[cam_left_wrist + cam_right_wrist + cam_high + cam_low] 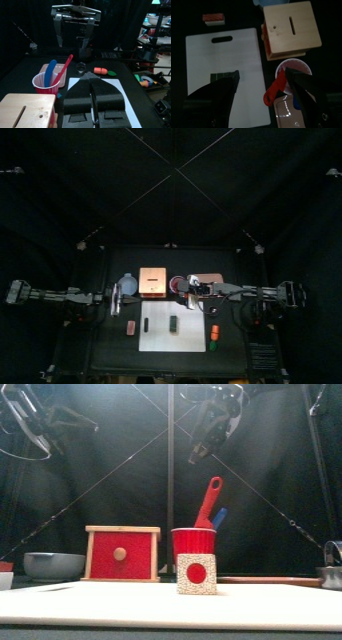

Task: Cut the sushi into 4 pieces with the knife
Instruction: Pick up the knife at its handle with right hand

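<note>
No text, label, brand or number can be read here; the red knife [210,499] and the wooden box [122,553] seem plain

Wooden box [122,554], blue-grey bowl [54,565]

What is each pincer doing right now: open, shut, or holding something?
Left pincer: shut, holding nothing.
Right pincer: open, above the cup.
</note>
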### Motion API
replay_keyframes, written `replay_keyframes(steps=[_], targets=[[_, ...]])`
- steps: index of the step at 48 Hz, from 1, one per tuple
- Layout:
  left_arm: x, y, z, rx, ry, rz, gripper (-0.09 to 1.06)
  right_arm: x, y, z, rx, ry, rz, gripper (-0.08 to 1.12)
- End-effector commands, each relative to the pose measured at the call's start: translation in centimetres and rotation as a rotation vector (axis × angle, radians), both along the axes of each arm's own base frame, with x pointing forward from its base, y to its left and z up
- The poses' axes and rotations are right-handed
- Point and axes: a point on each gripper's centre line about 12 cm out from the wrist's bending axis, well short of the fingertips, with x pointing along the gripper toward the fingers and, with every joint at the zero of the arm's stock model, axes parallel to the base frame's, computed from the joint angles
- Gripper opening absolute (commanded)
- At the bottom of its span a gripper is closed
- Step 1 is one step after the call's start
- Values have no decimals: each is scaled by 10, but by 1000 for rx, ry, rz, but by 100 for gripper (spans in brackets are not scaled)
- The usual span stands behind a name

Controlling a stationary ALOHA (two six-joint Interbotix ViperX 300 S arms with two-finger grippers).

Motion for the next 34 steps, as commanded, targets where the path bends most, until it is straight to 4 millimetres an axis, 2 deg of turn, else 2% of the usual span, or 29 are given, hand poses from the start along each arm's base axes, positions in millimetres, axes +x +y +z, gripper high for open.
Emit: replay_keyframes(steps=[1, 18, 28, 34], targets=[[1, 1, 4, -1, -15, 6, 1, 2, -3, 2, -1, 28, -10, 101], [1, 3, 2, -24, -11, 18, 1, 15, -10, -33, -35, 223, -13, 101], [0, 3, 0, -25, -6, 19, 1, 14, -15, -47, -76, 346, -16, 101], [0, 3, 0, -25, -5, 19, 1, 15, -16, -52, -82, 362, -16, 100]])
